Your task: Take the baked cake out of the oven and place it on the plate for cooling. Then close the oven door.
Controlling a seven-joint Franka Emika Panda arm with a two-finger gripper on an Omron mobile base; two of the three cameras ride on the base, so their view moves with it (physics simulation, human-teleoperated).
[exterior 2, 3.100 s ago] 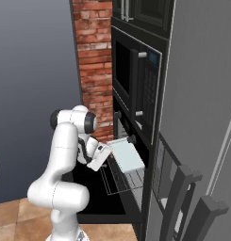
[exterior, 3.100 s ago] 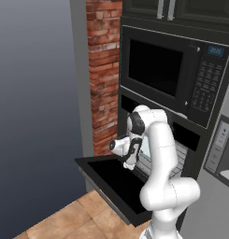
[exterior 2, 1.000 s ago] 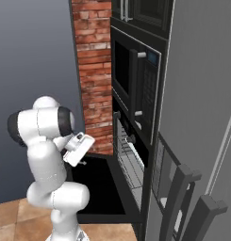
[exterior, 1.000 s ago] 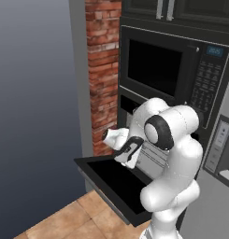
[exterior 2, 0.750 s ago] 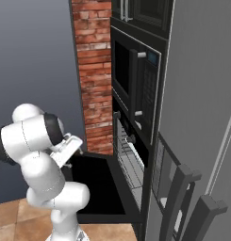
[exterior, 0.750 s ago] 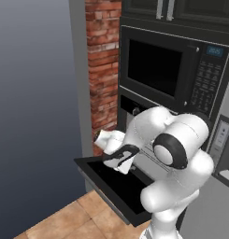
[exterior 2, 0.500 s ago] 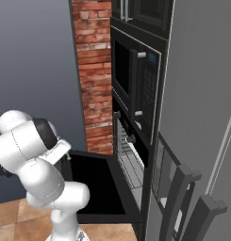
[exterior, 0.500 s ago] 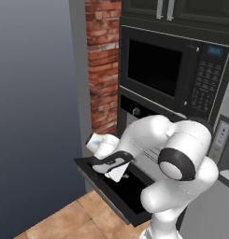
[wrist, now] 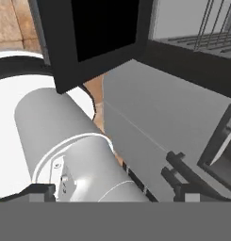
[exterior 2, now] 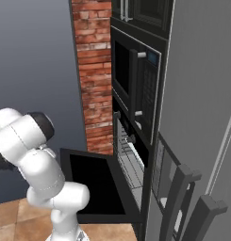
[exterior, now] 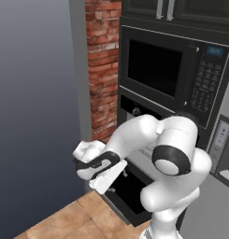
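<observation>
A white robot arm stood before a tall black kitchen column beside a red brick pillar (exterior: 104, 70). A black microwave (exterior: 174, 79) sat high in the column, with the oven (exterior 2: 131, 160) just below it. The oven door (exterior 2: 91, 181) hung fully dropped, lying flat and level out from the open cavity, its dark window facing up. A wire rack (exterior 2: 131, 164) showed inside the cavity. No cake and no plate could be made out.

The arm was folded far to the left, away from the oven. Its pincer (exterior: 104, 170) hung at the near left edge of the door, out over the tiled floor (exterior: 71, 221), pointing down and rightward. The fingers stood wide apart and held nothing; in the hand view only the two dark tips (wrist: 39, 190) showed at the bottom, well apart.

The door lay just to the right of the pincer and about level with it, and the oven opening was farther right and beyond it. In the hand view the door appeared as a black panel (wrist: 95, 37) at the top, with the rack behind it at the upper right.

Judging from the layout, the step in hand was probably to close the oven door. To do it well, the arm should swing clear of the door's edge, keep the fingers spread, and get below it, so as to push the door up and shut.
</observation>
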